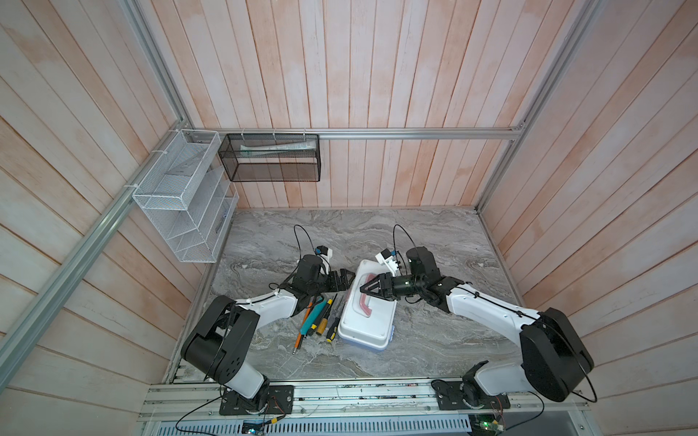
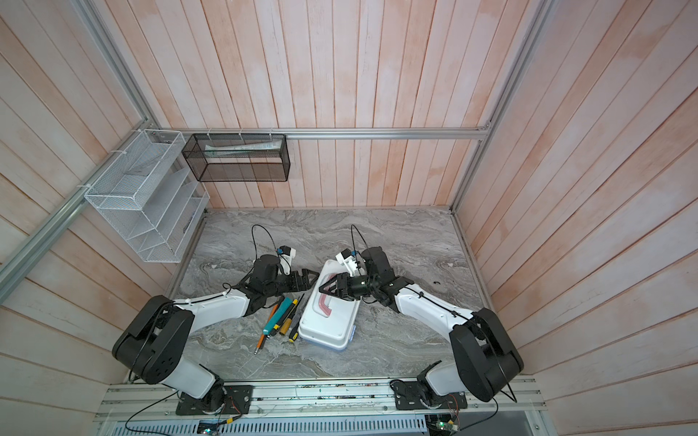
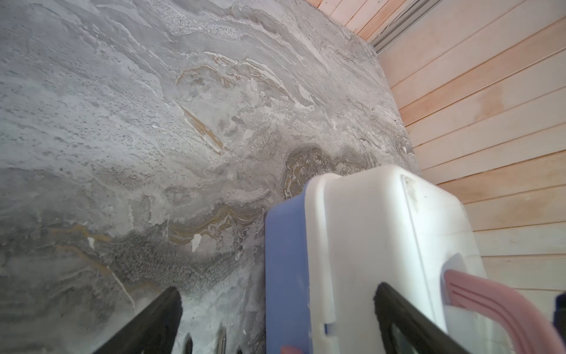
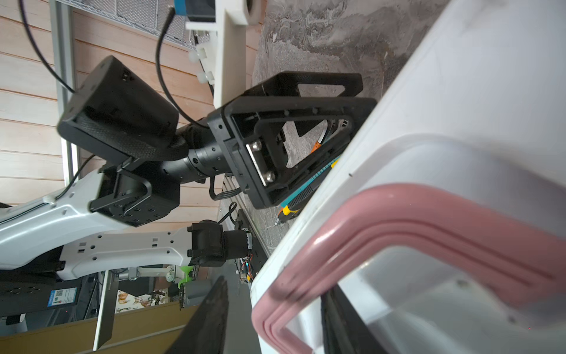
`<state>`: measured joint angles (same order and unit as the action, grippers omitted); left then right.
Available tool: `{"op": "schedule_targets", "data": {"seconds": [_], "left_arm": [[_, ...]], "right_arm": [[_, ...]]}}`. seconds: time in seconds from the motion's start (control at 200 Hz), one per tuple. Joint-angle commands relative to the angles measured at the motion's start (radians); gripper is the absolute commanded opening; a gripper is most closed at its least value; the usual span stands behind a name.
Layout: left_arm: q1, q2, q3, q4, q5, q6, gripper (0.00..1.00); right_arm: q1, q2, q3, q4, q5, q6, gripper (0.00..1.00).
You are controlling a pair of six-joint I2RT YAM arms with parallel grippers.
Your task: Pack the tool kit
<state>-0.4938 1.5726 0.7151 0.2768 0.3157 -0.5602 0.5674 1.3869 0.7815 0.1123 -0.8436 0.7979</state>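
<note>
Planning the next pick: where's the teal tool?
In both top views the teal tool lies on the table left of the white case, between the orange stick and the yellow-handled screwdrivers.

A robotics lab cell: aluminium frame (image 1: 415, 133) and plank walls (image 1: 377, 75) behind the tool kit (image 1: 374, 324), arm bases (image 1: 257, 404) bolted to a rail (image 1: 377, 394).

- Lid (image 1: 368, 324) of the case: white, with a pink handle (image 1: 363, 305); base (image 3: 284, 275) light blue.
- Worktop (image 1: 434, 339): grey marbling, white and ochre veins.
- Beside the case: teal tool (image 1: 313, 316), orange stick (image 1: 299, 339), yellow-and-black screwdriver (image 1: 331, 334).
- Mesh baskets: one white (image 1: 177, 196), one black (image 1: 272, 173).
- Wall (image 1: 377, 75): pale pink planks.
</note>
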Motion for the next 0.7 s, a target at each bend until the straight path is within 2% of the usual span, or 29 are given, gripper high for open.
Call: {"op": "schedule_targets", "data": {"seconds": [0.0,0.31,0.48,0.695], "left_arm": [[-0.007,-0.032,-0.002,-0.003,0.031,0.013,1.0],[-0.011,-0.134,-0.068,-0.081,0.022,0.004,1.0],[-0.019,-0.179,-0.098,-0.169,0.007,0.02,1.0],[-0.036,-0.221,-0.144,-0.195,-0.004,0.02,1.0]], "right_arm": [[-0.033,-0.069,-0.011,0.13,-0.041,0.027,0.43],[-0.101,-0.196,0.036,-0.17,0.147,-0.114,0.38],[-0.087,-0.213,0.147,-0.447,0.331,-0.212,0.41],[-0.073,-0.278,0.117,-0.482,0.435,-0.143,0.44]]}}
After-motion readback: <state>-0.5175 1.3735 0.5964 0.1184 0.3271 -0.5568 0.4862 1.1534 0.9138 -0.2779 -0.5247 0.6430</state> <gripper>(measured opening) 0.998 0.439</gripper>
